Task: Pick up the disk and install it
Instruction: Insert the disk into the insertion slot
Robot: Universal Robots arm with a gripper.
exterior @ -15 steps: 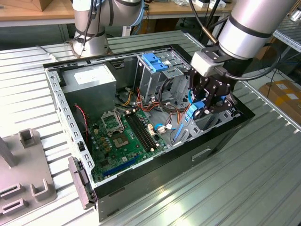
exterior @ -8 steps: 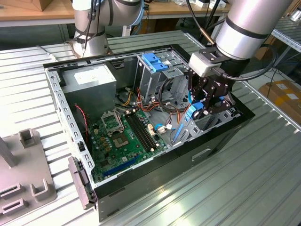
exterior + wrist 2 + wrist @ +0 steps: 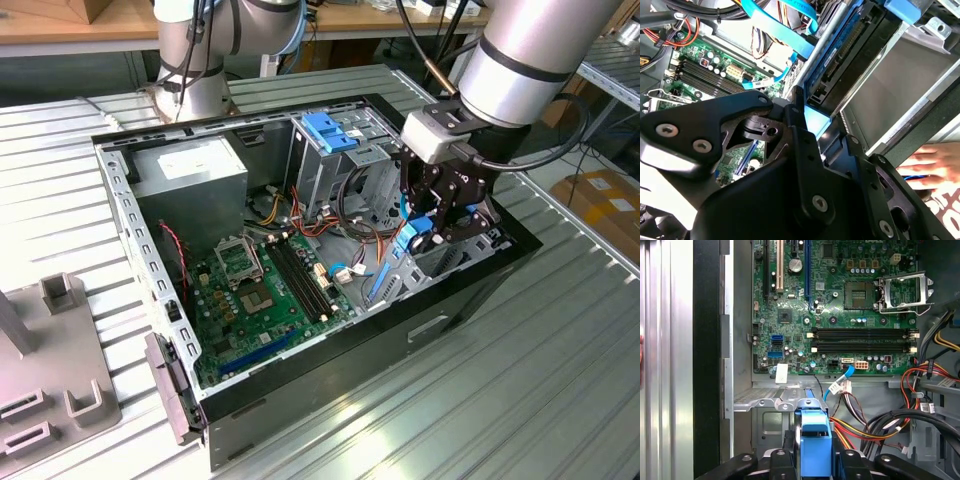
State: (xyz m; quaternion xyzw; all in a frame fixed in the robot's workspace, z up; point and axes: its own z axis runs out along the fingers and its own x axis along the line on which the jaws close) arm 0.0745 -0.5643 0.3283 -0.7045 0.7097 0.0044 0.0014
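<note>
disk (image 3: 816, 440) upright between pincer (image 3: 815, 462) jaws

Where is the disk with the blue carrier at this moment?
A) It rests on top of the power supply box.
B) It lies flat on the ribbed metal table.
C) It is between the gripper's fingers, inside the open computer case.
C: the gripper is shut on the disk, holding it upright inside the computer case.

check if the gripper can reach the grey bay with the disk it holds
Probably yes. The gripper holds the disk just at the grey bay, nothing seems to lie between them, and the coloured wires run beside the disk, not across it.
</note>
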